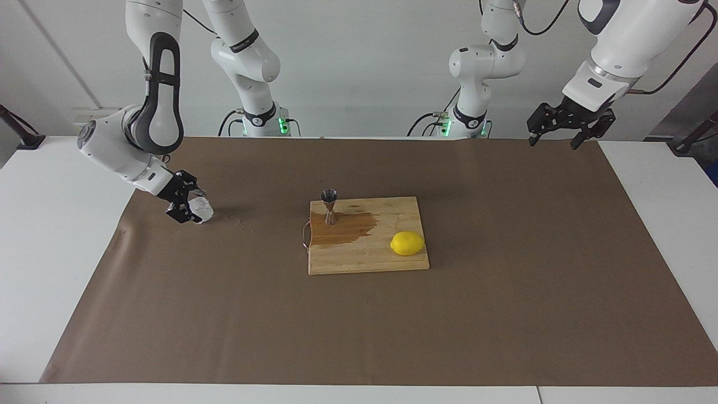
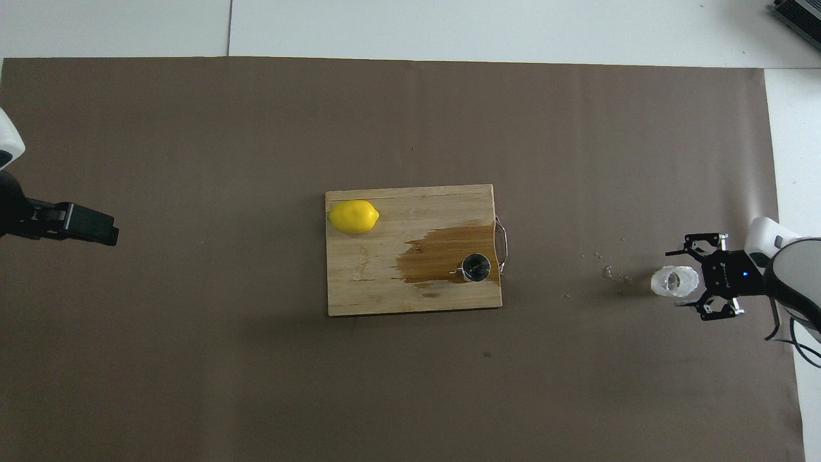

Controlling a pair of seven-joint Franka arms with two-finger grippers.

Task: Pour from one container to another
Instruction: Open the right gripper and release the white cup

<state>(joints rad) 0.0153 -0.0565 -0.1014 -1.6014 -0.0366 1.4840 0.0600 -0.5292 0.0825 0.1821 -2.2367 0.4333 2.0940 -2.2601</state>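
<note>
Evidently near the end of the job. Right pincer (image 2: 686, 280) spread wide, gripping nothing, low over the brown paper sheet (image 2: 410, 385) at the right edge of the overhead view. Between its fingertips: small squat clear glass tumbler (image 2: 675, 281), upright on the paper and looking empty. Whether a fingertip brushes the glass, cannot tell. Probably parked there, well apart from the board, to leave the working area free. A few small wet specks (image 2: 616, 274) on the paper just beside it, toward the frame's centre.

At the centre of the frame: pale rectangular wooden cutting board (image 2: 385, 289) with a metal handle. On its lower right corner in the overhead view: small shiny steel hourglass-shaped jigger (image 2: 476, 267), upright, mouth up, ready as the receiving vessel. Spreading from its foot across the wood: dark wet stain (image 2: 442, 256), which suggests that part of the pour missed the narrow mouth. How much sits inside the jigger, cannot tell.

At the board's upper left corner, clear of the stain: yellow lemon (image 2: 353, 216), seemingly no part of the job.

Left pincer (image 1: 564, 132) released as well, empty, waiting in the air at the upper right of the facing view, over the edge of the brown paper.
</note>
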